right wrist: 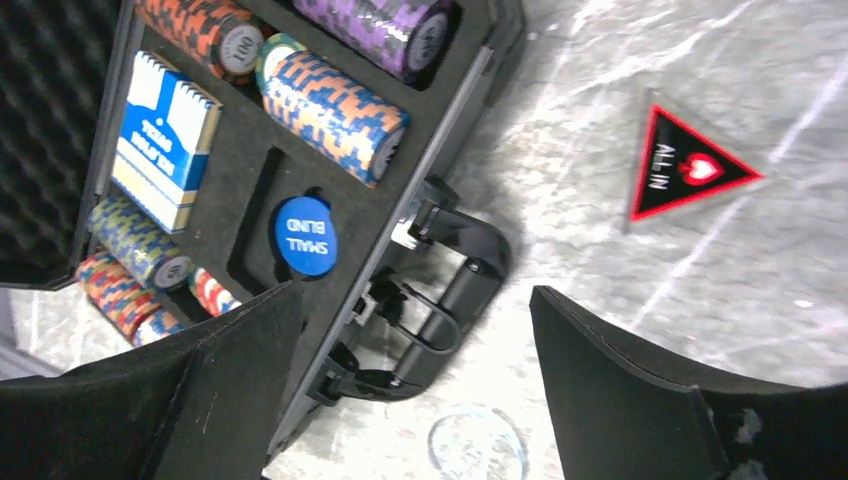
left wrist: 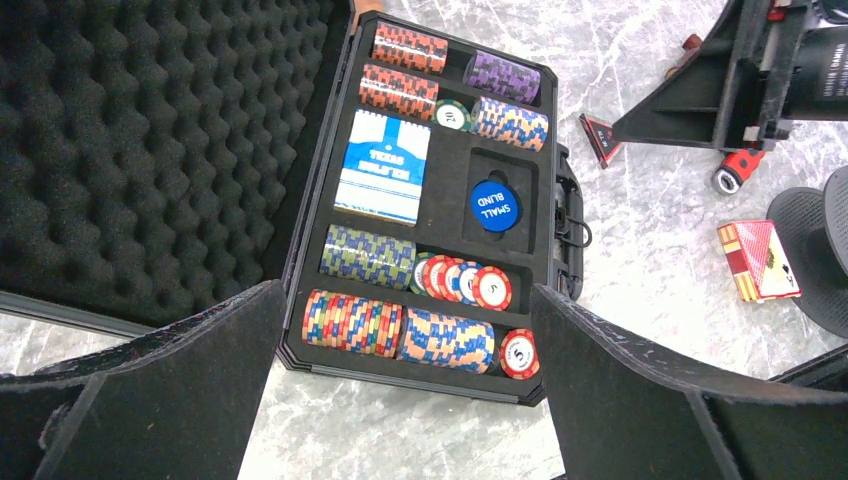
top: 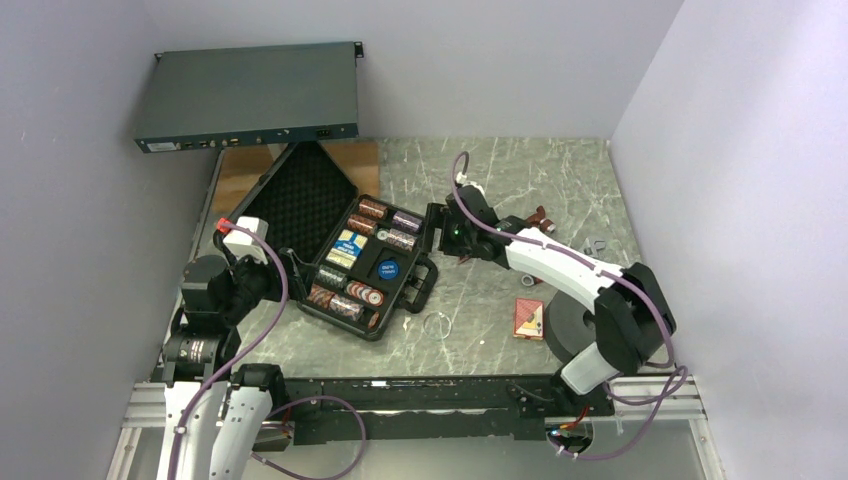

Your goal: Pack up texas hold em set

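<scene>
The black case (top: 318,303) lies open left of centre, its egg-crate foam lid (top: 300,200) leaning back. Its tray holds rolls of striped chips (left wrist: 448,340), a blue and yellow card box (left wrist: 383,166) and a blue disc (left wrist: 492,204). A red card box (top: 530,318) lies on the table to the right of the case. My left gripper (left wrist: 408,290) hangs open over the tray's near edge, holding nothing. My right gripper (right wrist: 418,290) is open above the case handle (right wrist: 450,300), also empty. A black "ALL IN" triangle (right wrist: 690,168) lies on the table beyond it.
A flat dark-grey rack unit (top: 250,98) leans on the back wall. A clear ring (top: 437,326) lies near the case's front corner. A dark red tool (top: 540,216) and a small grey part (top: 597,243) lie behind the right arm. Walls close in on both sides.
</scene>
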Controlling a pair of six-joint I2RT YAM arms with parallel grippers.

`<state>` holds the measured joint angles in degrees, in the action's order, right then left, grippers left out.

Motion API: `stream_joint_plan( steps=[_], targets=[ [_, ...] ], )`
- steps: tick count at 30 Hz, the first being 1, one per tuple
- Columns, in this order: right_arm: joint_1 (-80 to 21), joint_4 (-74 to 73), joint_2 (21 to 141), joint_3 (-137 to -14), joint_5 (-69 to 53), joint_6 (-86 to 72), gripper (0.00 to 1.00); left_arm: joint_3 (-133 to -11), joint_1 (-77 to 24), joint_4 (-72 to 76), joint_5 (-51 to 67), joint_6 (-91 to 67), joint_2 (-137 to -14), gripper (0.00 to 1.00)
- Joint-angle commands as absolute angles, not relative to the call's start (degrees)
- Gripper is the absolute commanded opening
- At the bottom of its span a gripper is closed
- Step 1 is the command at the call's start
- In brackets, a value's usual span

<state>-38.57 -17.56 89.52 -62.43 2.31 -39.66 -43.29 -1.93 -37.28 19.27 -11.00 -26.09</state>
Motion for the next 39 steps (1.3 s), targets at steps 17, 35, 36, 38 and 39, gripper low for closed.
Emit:
stream_joint_plan(
  steps=[17,35,36,38,39],
  targets=[
    [-36.28,-50.72,69.45,-52.08,27.58,-53.81,1.00,-42.80,-2.02,-35.00,20.41,-10.40,-24.92,0.99],
    [-18.05,-40.21,58.29,-31.89,14.98,-52.76,1.00,-42.71,-2.02,-34.91,20.56,-10.38,-24.18,0.99],
    [-17.60,-39.59,57.87,-31.43,14.68,-52.35,1.00,-42.65,-2.02,-34.89,20.57,-10.37,-24.18,0.99],
    [-16.96,-38.58,57.80,-30.77,13.83,-52.12,1.00,-42.67,-2.04,-34.90,20.65,-10.29,-24.18,0.99],
    [-16.70,-37.94,58.15,-30.46,13.03,-52.00,1.00,-42.70,-2.09,-34.89,20.65,-10.33,-24.18,0.99]
  ],
)
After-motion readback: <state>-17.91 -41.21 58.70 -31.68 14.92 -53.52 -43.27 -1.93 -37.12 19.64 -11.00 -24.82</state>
